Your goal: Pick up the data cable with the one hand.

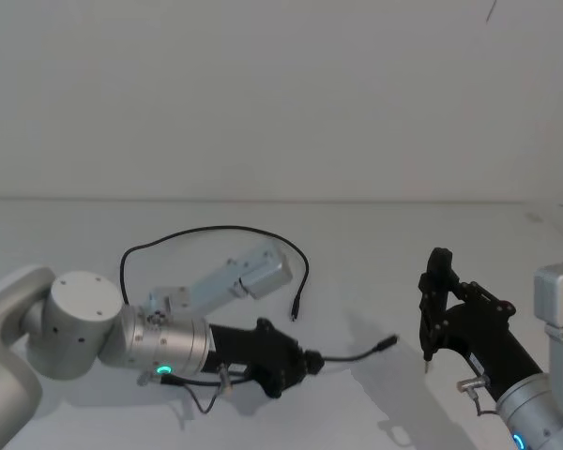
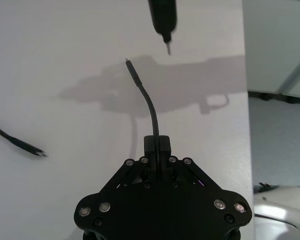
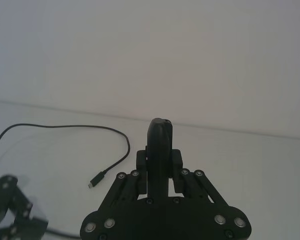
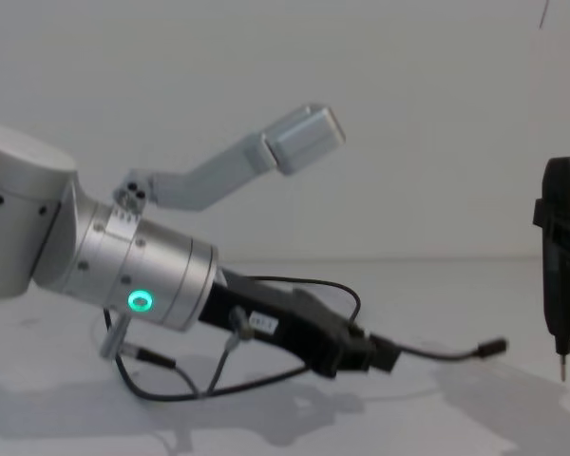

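Black elongated left gripper (image 1: pixel 311 362): clamped on long thin black data cable (image 1: pixel 216 228); lift slowly, loop trailing. Narrow right gripper (image 1: pixel 430 314): closed, parked.

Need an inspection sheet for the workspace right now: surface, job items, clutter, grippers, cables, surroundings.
Surface: white table, plain, with arm shadows on it.
Job's things: data cable loops across the table behind the left arm; its free plug lies on the table; its other plug sticks out past the left gripper.
Clutter: nothing seen.
Grippers: left gripper shut on the data cable near that plug; right gripper hovers apart at the right, pointing roughly level.
Cables: short wrist lead hangs under the left wrist.
Surroundings: plain white wall.
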